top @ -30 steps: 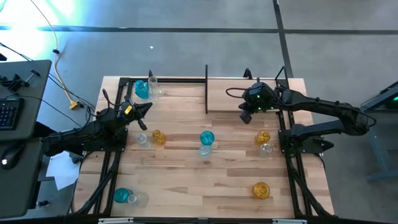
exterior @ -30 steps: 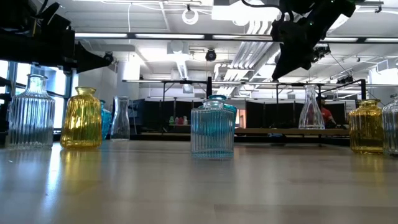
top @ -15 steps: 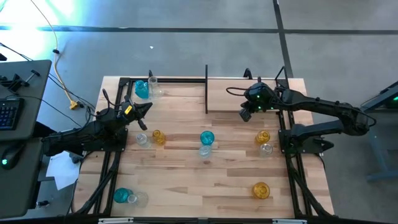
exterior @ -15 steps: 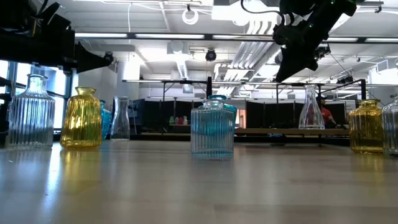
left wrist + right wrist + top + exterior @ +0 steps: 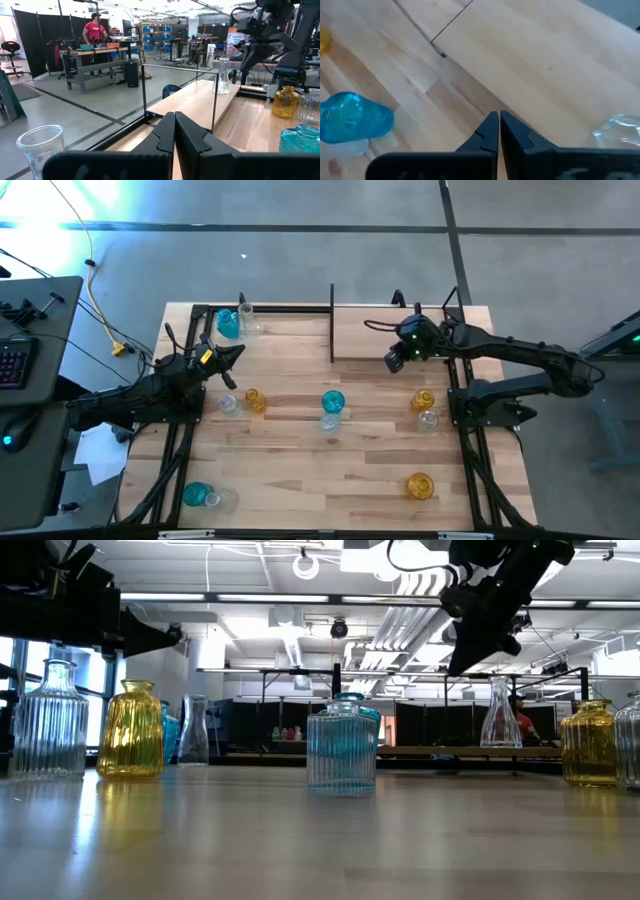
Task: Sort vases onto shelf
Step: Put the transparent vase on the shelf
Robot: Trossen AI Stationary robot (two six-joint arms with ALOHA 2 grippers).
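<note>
Hovering above the shelf [image 5: 395, 338] near the table's far edge, the right gripper [image 5: 393, 361] has its fingers clenched on nothing, seemingly because a clear vase [image 5: 499, 712] already stands on the board below it. The left gripper [image 5: 236, 353], likewise pinched shut and empty, waits over the left side. The other vases [image 5: 332, 402] sit scattered across the table [image 5: 340, 470], waiting to be sorted.

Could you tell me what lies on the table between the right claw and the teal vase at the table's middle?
Nothing: in the high view only bare tabletop lies between the shut right claw and the teal vase.
</note>
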